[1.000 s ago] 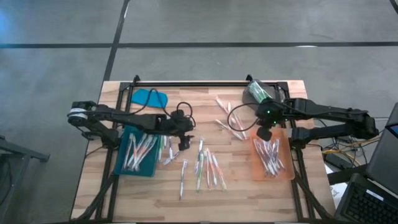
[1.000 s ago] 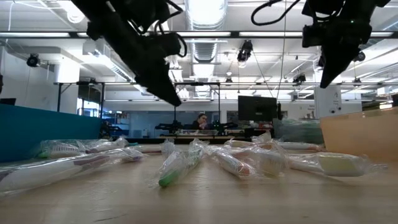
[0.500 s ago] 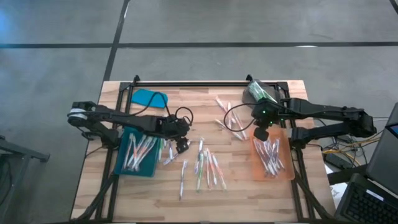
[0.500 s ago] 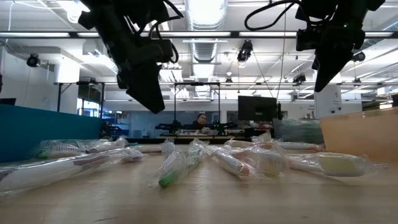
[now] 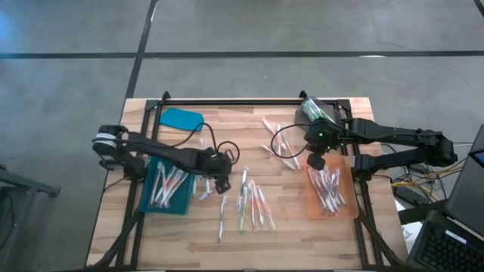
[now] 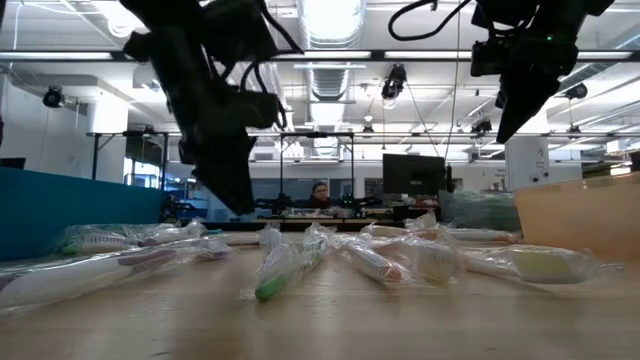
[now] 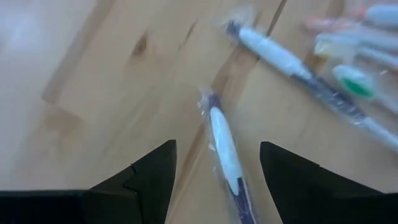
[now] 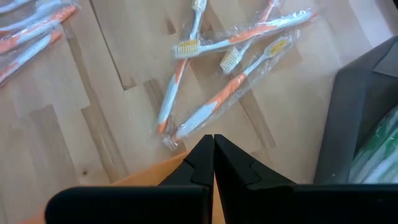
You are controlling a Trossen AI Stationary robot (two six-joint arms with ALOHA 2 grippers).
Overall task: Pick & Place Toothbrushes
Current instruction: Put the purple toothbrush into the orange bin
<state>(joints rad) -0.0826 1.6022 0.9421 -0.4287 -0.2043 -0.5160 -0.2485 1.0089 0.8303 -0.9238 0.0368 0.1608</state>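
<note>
Since a second ago, your left gripper [image 5: 222,183] has dropped from above the green tray's edge toward the table centre, at about nine o'clock of the table's middle. Its fingers are spread wide and empty, straddling a wrapped white and dark toothbrush [image 7: 225,147] lying on the wood. Your right gripper [image 5: 318,162] hovers at three o'clock, fingers pressed together and holding nothing, above the top edge of the orange tray [image 5: 350,210].

Progress looks partial. Several brushes already lie in the green tray [image 5: 181,208] at nine o'clock and in the orange tray. A loose cluster of toothbrushes [image 5: 254,200] remains at six o'clock, and an orange group [image 8: 230,62] waits near one o'clock.
</note>
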